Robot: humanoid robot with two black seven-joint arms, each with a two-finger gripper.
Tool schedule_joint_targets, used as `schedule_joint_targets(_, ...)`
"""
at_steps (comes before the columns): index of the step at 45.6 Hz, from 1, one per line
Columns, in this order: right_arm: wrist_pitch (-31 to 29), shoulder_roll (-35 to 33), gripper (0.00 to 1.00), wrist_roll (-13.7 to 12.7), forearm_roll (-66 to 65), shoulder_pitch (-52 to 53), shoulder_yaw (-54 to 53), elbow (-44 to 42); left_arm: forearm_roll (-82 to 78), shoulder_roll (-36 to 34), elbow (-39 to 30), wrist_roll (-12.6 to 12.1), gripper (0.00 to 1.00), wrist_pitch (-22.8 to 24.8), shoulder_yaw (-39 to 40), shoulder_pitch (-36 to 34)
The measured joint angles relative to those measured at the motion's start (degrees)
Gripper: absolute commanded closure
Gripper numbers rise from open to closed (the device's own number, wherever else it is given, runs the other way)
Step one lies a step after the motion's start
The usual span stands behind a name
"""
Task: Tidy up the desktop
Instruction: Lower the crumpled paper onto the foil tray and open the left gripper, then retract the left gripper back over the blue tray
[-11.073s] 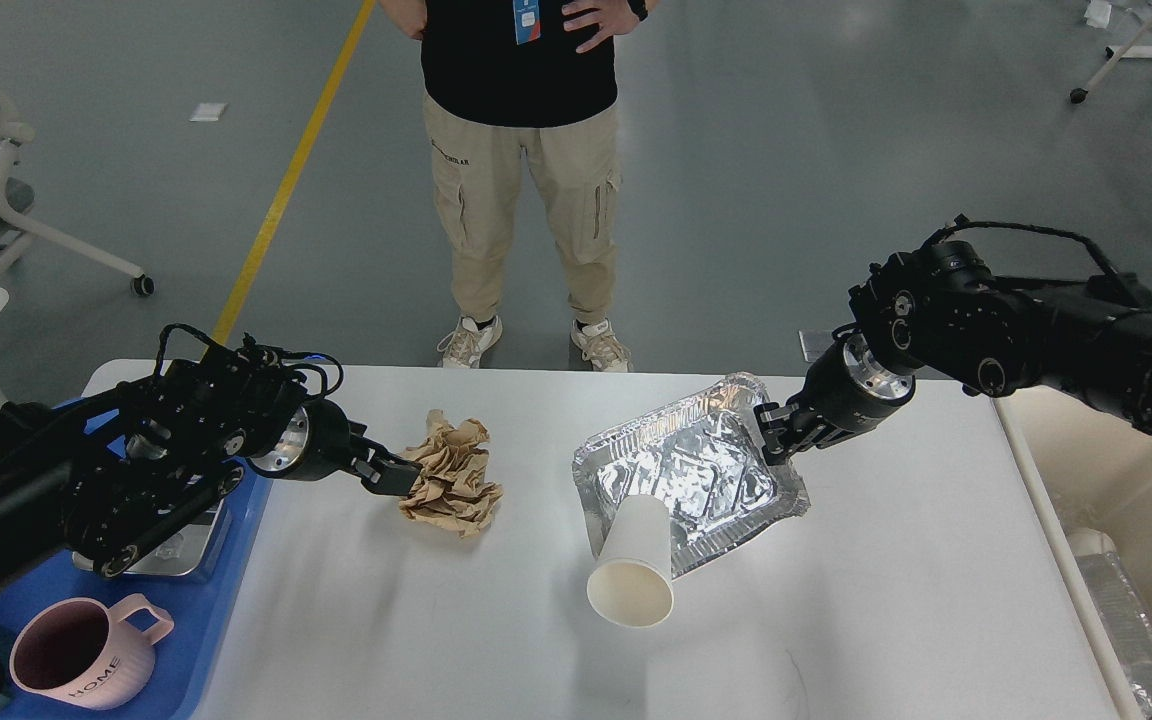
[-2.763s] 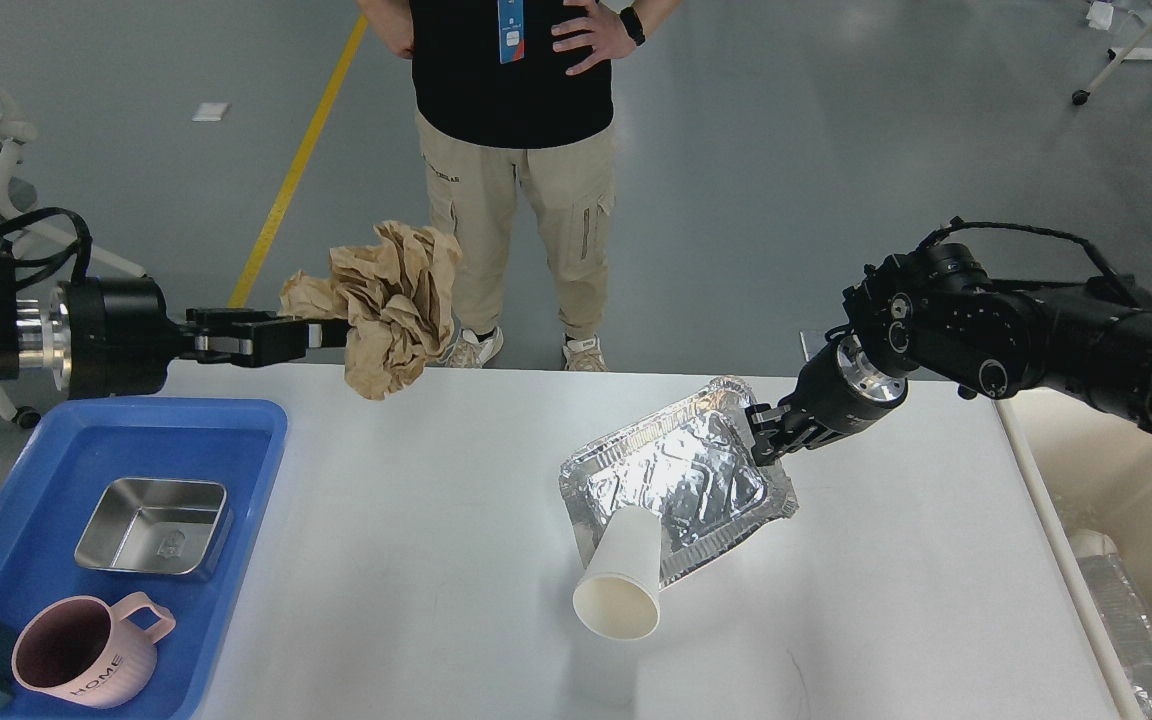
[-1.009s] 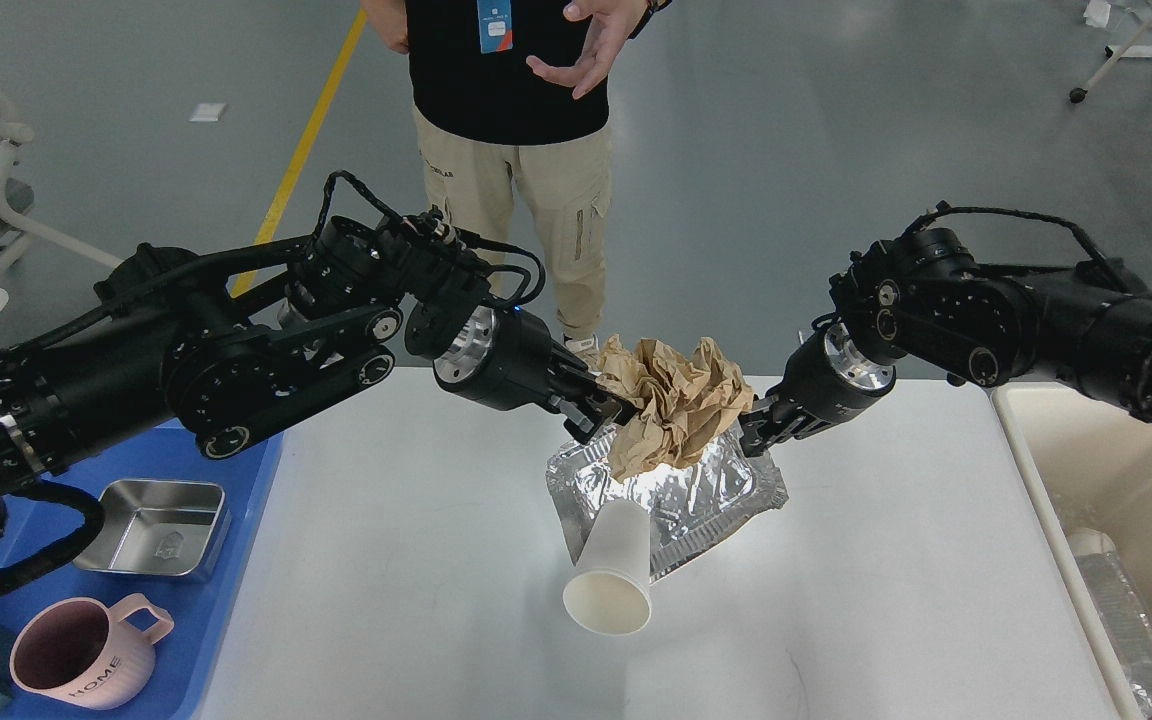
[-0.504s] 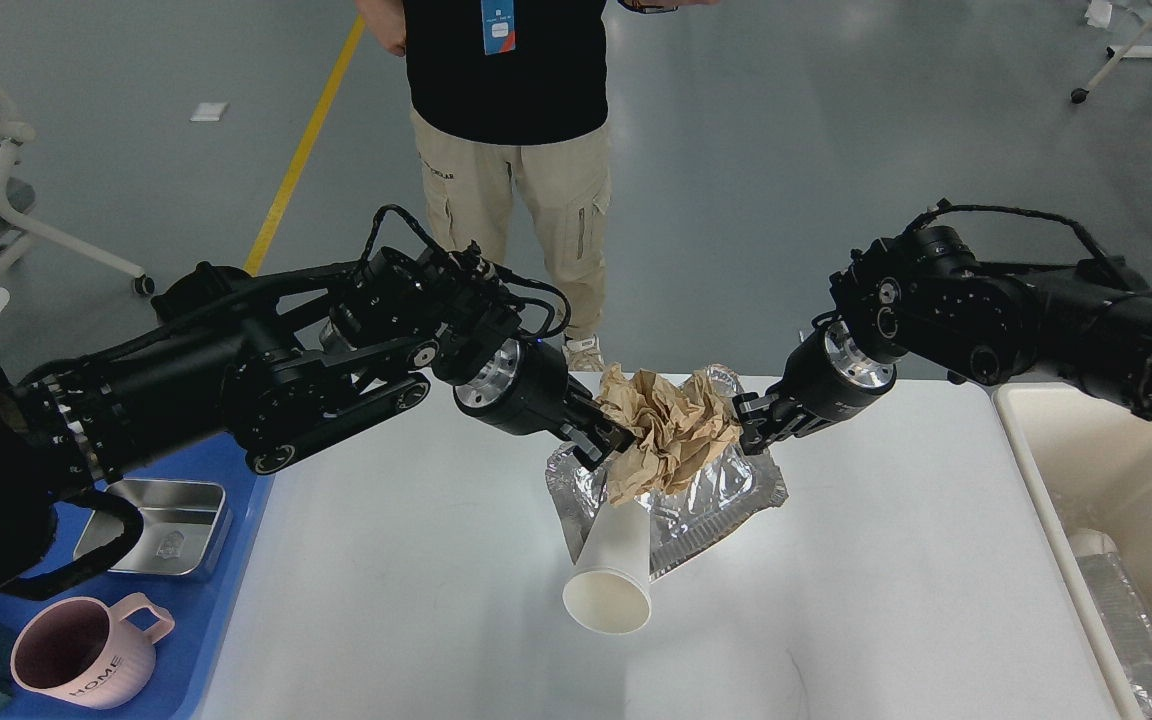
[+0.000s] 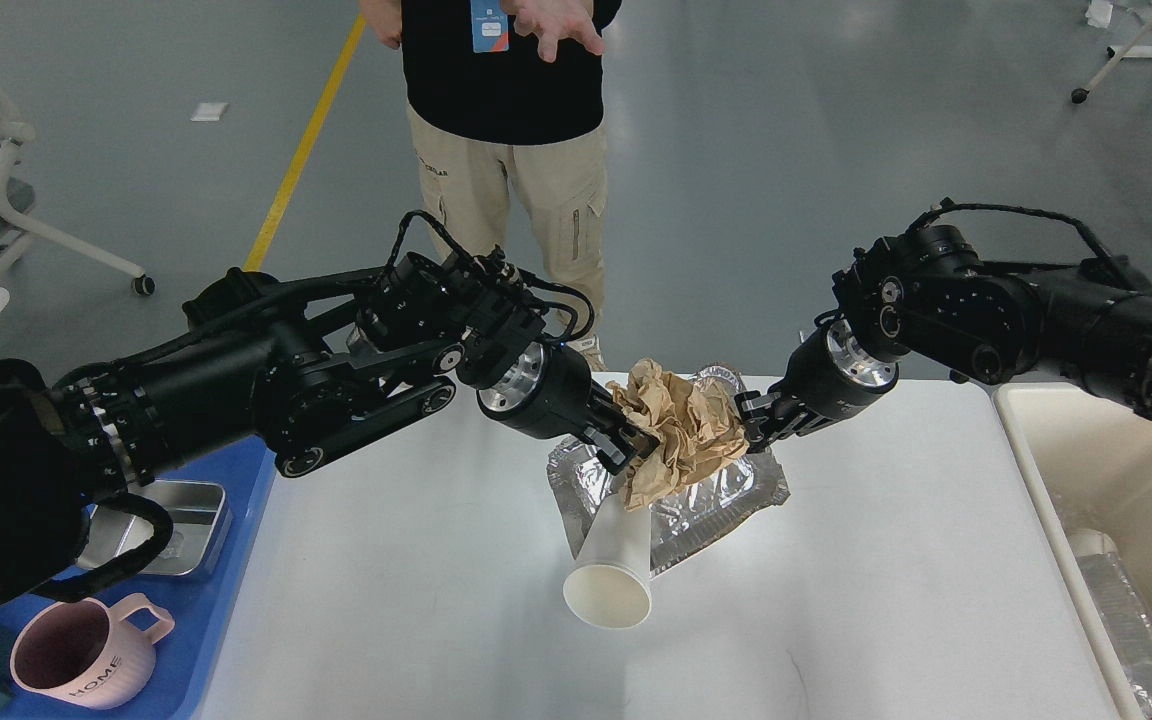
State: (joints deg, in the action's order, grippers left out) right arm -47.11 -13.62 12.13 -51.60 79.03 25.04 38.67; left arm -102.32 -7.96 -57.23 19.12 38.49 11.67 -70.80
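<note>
- Desktop (image 5: 416, 600) — a large white matte tabletop with rounded corners — fills the lower middle of the head view, between a blue tray (image 5: 226, 590) on its left and a beige bin (image 5: 1116, 470) on its right.
- Left arm reaches in from the left across the table; the left gripper (image 5: 636, 448) is closed on a crumpled wad of brown paper (image 5: 681, 425), held over a foil tray (image 5: 726, 495).
- Right arm reaches in from the right, angled downward; the right gripper (image 5: 751, 428) pinches the far rim of the foil tray, which is tilted up on that side.
- White paper cup (image 5: 611, 575) lies on its side against the foil tray's near edge, mouth facing the viewer.
- Blue tray holds a pink mug (image 5: 86, 655) and a steel dish (image 5: 176, 515) — partly hidden by the left arm.
- A person (image 5: 511, 150) stands beyond the table's far edge.
</note>
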Motion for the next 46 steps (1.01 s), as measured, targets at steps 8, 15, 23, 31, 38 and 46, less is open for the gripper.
schedule_joint_targets(8, 0.0, 0.1, 1.0, 0.0, 0.0, 0.0, 0.0, 0.0, 3.4, -0.6, 0.0, -2.5, 0.13, -0.1, 0.4, 0.1)
schedule_joint_targets(15, 0.0, 0.0, 1.0, 0.0, 0.0, 0.0, 0.0, 0.0, 6.1, -1.1, -0.1, -2.8, 0.1, -0.1, 1.4, 0.5)
schedule_joint_targets(23, 0.1, 0.0, 1.0, 0.0, 0.0, 0.0, 0.0, -0.1, 11.4, -3.0, -0.2, -5.1, 0.04, 0.3, 4.0, 1.1)
schedule_joint_targets(31, 0.3, 0.2, 1.0, 0.0, 0.0, -0.3, 0.0, -0.3, 19.6, -7.3, -0.2, -15.6, 0.03, 0.6, 9.6, 2.9)
schedule_joint_targets(38, 0.4, 0.3, 1.0, 0.0, 0.0, -0.6, 0.0, -0.4, 23.4, -11.4, -0.2, -21.5, 0.03, -0.1, 15.9, 6.0)
schedule_joint_targets(46, 0.4, 0.4, 1.0, 0.0, 0.0, -0.6, -0.1, -0.4, 23.9, -14.3, -0.2, -26.8, 0.03, -9.4, 21.0, 11.7)
